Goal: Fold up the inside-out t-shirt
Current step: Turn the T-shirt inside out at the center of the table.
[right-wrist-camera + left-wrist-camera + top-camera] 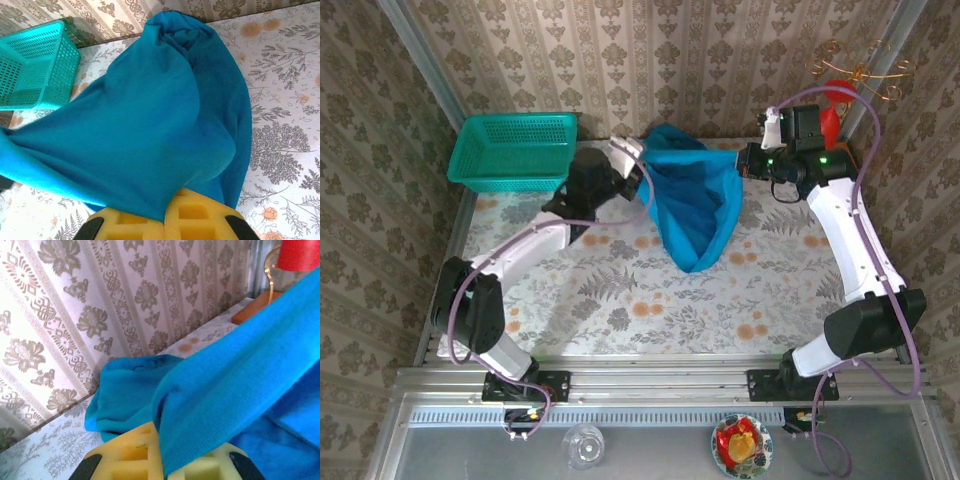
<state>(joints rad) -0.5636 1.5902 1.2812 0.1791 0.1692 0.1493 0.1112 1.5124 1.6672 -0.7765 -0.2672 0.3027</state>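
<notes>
The blue t-shirt (692,205) hangs in a bunch over the middle of the table (620,300), with its low end nearest the front. Toward the far edge, the left gripper (638,158) and the right gripper (748,160) each pinch tight on the shirt's top, one at each side. A teal basket (515,150) sits in the far left corner.
</notes>
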